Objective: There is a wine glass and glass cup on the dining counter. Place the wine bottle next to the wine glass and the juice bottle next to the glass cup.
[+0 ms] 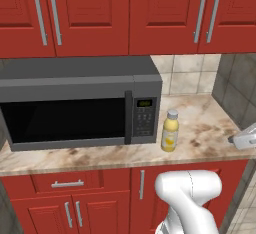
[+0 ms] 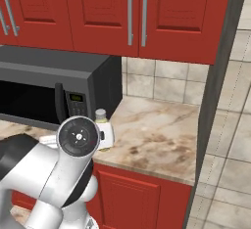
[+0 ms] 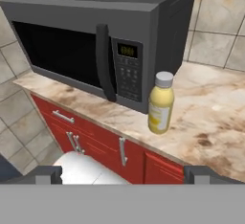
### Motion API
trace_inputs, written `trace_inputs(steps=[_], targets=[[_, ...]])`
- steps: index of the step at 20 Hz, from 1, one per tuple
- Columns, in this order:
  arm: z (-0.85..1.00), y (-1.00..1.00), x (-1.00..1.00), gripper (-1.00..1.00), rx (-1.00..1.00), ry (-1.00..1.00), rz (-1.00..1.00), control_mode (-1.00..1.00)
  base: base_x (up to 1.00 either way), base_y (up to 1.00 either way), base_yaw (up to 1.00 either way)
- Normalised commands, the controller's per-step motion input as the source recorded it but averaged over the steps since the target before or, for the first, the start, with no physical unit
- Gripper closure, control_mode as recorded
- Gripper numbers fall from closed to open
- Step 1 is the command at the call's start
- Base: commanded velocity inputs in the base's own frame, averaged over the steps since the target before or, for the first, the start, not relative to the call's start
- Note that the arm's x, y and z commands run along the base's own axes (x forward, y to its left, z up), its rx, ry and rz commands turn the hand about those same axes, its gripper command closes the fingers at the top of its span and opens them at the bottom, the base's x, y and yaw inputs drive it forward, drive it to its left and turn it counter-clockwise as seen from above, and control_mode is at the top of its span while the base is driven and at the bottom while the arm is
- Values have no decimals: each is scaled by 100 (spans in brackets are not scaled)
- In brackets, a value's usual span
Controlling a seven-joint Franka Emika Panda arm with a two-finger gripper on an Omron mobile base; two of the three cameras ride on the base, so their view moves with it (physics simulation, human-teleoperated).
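The gripper [image 3: 122, 174] is out in front of the counter [image 3: 210, 122], and its two dark tips sit far apart, so it is open and holds nothing. In the left base view part of the hand [image 1: 245, 139] pokes in at the right edge, over the counter.

The juice bottle [image 3: 160, 103] is ahead of the gripper, well apart from it, and a little to the right between the two tips in the hand view. It stands on the counter, just beside the front right corner of the microwave [image 3: 95, 41], near the buttons.

The bottle is yellow and round, with a pale cap on top and a paler label on its body. It stands straight up, with the cap pointing to the ceiling and its long side going up and down.

In the right base view the arm's round joint hides most of the bottle, and just its cap and a bit of its body peek out. Red cupboards [image 1: 90, 13] hang over the microwave.
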Motion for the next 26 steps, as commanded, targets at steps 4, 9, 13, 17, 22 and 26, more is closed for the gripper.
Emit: trace_inputs(steps=[4, 9, 13, 17, 22, 26], targets=[[0, 0, -26, -100, 0, -26, 4, -100, 0, 0, 0], [-5, 2, 16, -100, 0, -30, 0, -100, 0, 0, 0], [-18, 8, 28, -100, 0, -18, 0, -100, 0, 0, 0], [-26, 18, 38, -100, 0, -9, 0, -100, 0, 0, 0], [-28, 24, 19, -100, 0, -10, 0, -100, 0, 0, 0], [-22, 26, 2, -100, 0, -12, 0, -100, 0, 0, 0]])
